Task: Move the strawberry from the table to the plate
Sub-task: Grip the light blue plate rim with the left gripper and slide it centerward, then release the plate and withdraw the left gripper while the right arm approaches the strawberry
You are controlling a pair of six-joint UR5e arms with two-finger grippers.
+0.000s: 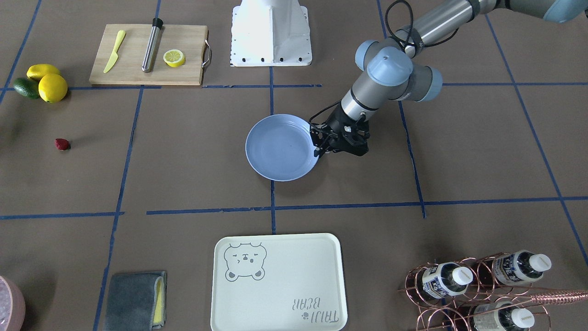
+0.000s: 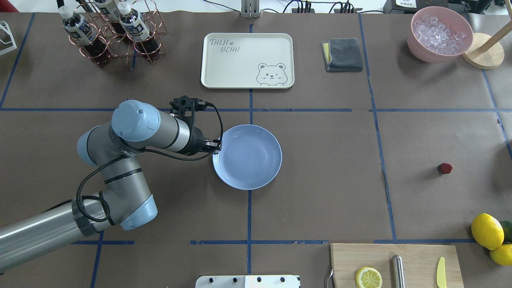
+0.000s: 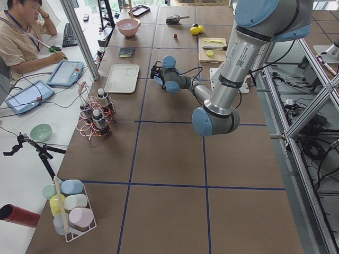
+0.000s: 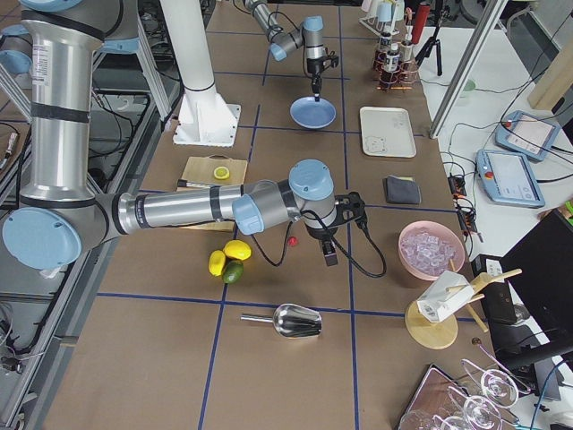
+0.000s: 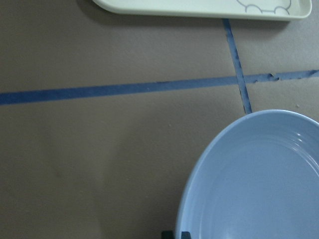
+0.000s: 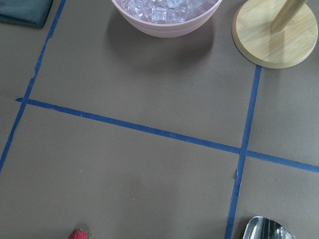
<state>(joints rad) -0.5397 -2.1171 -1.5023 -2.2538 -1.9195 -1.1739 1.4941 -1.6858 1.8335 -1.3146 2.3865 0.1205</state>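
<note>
Table [image 2: 320,180] of brown paper, crossed by blue tape lines, fills the overhead view. Grey left arm [image 2: 120,172] with pale-blue joints enters from the lower left of that frame and reaches toward its centre. Cream rectangular bear-print tray [image 2: 247,60] lies at upper centre. Round, shallow, pale blue-lavender plastic plate [image 2: 247,157] is held just above the table at centre, below the tray and apart from it. Left gripper [image 2: 216,147] stands at the plate's left rim. In the left wrist view its dark fingertips [image 5: 168,234] show close together at the bottom edge, against that rim; they pinch it. Right gripper [image 4: 329,253] appears only in the exterior right view, near frame centre, pointing down over the table; it is fully open. Tiny dark-red strawberry [image 2: 445,168] lies on the table at the right of the overhead frame, well apart from the plate and the left gripper. In the exterior right view it sits just left of the right gripper, and it sits at the lower-left edge of the right wrist view.
</note>
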